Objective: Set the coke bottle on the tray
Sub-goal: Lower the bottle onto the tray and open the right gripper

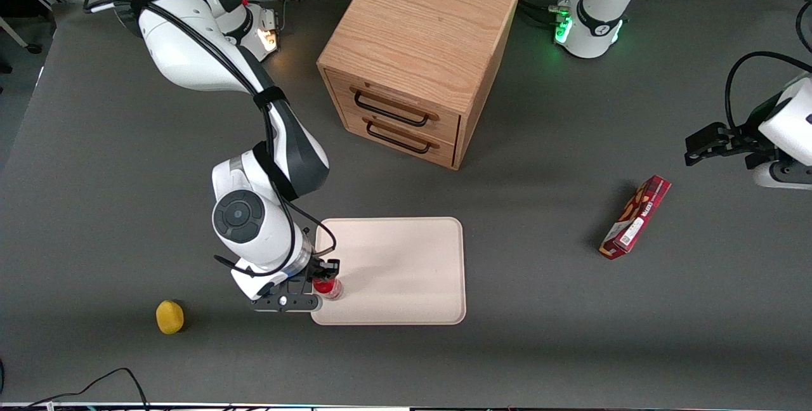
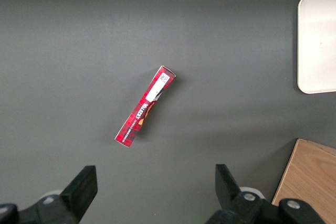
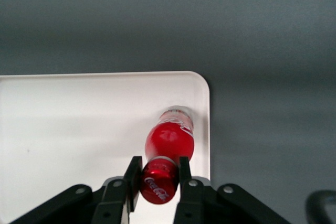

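The right arm's gripper point(image 3: 157, 174) is pinching the coke bottle point(image 3: 169, 153) at its red cap, one finger pressed to each side, while the bottle is standing upright over the tray point(image 1: 406, 259) close to a rounded corner. In the wrist view the bottle's clear base is sitting just inside the tray's low rim, directly beneath the fingers point(image 3: 133, 174), and appears to be touching the pale surface, though contact cannot be confirmed. In the front view the gripper point(image 1: 320, 281) is hovering at the tray edge nearest the working arm's end of the table, the bottle point(image 1: 327, 287) tucked between its fingertips.

The risk now is judged to lie in the release: the bottle is slim and tall, gripped only at the top and standing close to the raised rim, so fingers opening unevenly or lifting off at an angle could be tipping it over, and a base resting partly on the rim could be sending it off onto the grey table point(image 1: 539, 335).

Well apart from the fingers, a yellow object point(image 1: 170, 316), a wooden drawer cabinet point(image 1: 419, 56) and a red snack box point(image 1: 635, 216) are lying clear of the work
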Controlling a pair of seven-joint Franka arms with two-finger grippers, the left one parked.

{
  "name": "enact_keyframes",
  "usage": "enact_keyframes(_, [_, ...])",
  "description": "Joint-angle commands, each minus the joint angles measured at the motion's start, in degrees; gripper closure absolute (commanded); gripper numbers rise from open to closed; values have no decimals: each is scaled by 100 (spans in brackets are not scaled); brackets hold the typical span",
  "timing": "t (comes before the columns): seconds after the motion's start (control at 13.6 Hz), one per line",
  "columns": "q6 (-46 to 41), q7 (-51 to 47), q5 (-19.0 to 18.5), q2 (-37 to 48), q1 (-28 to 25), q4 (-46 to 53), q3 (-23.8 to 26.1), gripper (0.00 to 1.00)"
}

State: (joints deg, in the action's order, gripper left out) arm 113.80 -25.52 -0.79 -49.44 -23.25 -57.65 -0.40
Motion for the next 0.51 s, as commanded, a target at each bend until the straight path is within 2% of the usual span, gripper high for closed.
enact_keyframes(0.0, [11, -58, -97, -118, -13, 245, -39, 0])
enact_keyframes(0.22, [-76, -58, -106, 4, -22, 254, -57, 0])
enact_keyframes(0.44, [-752, -50, -123, 486, -22, 254, -65, 0])
